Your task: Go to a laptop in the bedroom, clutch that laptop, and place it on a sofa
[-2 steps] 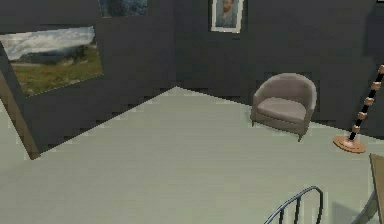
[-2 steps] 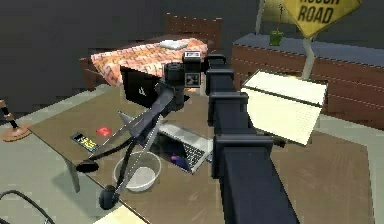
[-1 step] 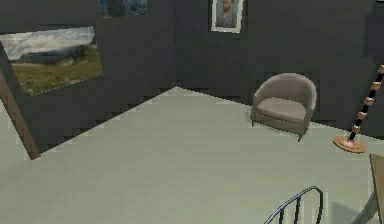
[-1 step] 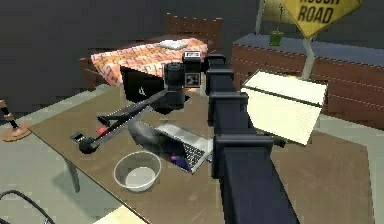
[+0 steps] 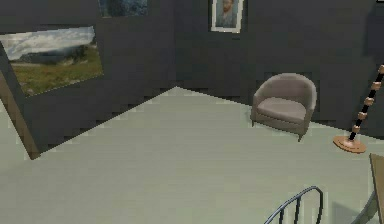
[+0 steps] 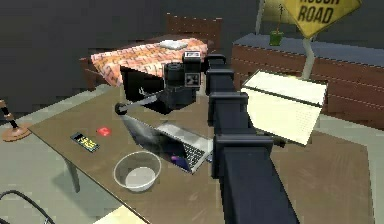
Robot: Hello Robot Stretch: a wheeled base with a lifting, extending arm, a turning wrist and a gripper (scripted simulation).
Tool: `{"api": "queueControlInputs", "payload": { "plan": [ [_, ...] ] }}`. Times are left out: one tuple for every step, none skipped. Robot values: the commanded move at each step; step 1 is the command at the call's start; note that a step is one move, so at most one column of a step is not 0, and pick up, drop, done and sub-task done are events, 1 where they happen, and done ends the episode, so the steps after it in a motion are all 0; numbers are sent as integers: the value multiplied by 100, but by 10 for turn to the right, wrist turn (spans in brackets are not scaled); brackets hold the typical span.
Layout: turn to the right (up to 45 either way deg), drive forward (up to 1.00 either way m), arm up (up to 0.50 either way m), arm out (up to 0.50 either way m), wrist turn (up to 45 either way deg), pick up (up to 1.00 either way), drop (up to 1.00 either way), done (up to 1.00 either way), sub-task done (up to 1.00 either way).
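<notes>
Bedroom, at the worktop. The laptop lies on it with its lid up, the grey lid toward the arm side view's left and the keyboard toward the arm. A pale bowl sits just beside its near corner. A flat dark handset and a small red item lie farther left. The end effector is at the arm's far end, fingers pointing left, with a dark upright panel and the worktop behind it. I cannot tell how wide the fingers stand, nor whether they have hold of anything. A bed with a patterned cover stands beyond. Step in hand, as I read it: getting hold of the laptop. It is best done by lowering squarely onto the lid's top edge or a side of the base, not a corner. Lift straight up before drawing the arm in, or the bowl may get swept. The raised lid may swing, so go slowly.
</notes>
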Motion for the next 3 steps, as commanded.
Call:
{"api": "queueControlInputs", "payload": {
  "plan": [
    [0, 0, 0, 0, 450, 0, 0, 0, 0],
    [0, 0, 0, 0, 30, 0, 0, 0, 0],
    [0, 0, -26, 0, 0, 0, 0, 0, 0]
  ]
}}
